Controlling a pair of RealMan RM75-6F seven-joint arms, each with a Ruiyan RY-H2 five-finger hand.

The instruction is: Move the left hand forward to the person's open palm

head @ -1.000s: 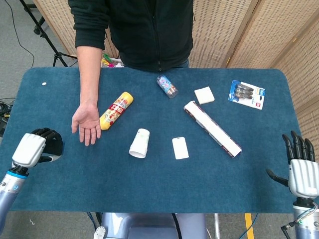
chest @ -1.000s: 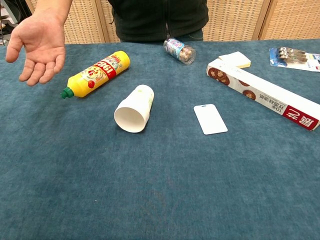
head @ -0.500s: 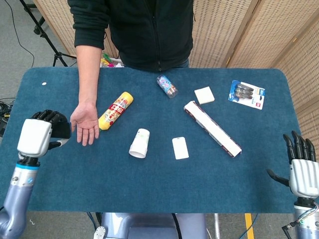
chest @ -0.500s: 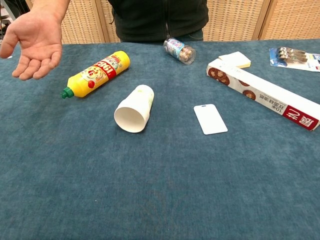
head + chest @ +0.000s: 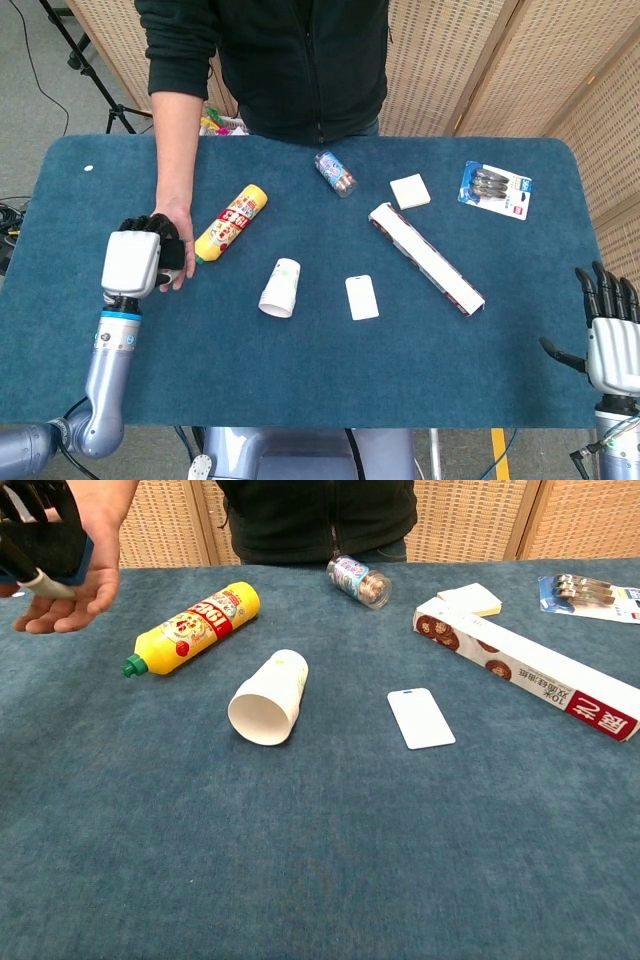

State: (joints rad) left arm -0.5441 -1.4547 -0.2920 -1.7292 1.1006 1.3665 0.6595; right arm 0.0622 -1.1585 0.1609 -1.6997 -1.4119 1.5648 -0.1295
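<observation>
The person's open palm lies face up over the table's left side, mostly covered in the head view by my left hand. In the chest view my left hand rests over that palm, its black fingers curled in and holding a black object with a blue edge. My right hand stands at the table's near right corner, fingers spread and upright, empty. It does not show in the chest view.
A yellow bottle lies just right of the palm. A white paper cup lies on its side, with a white card, a long box, a small jar, a notepad and a blister pack further right.
My left hand has moved forward and to the right from the table's left edge until it covers the person's palm. The right hand has stayed put.
</observation>
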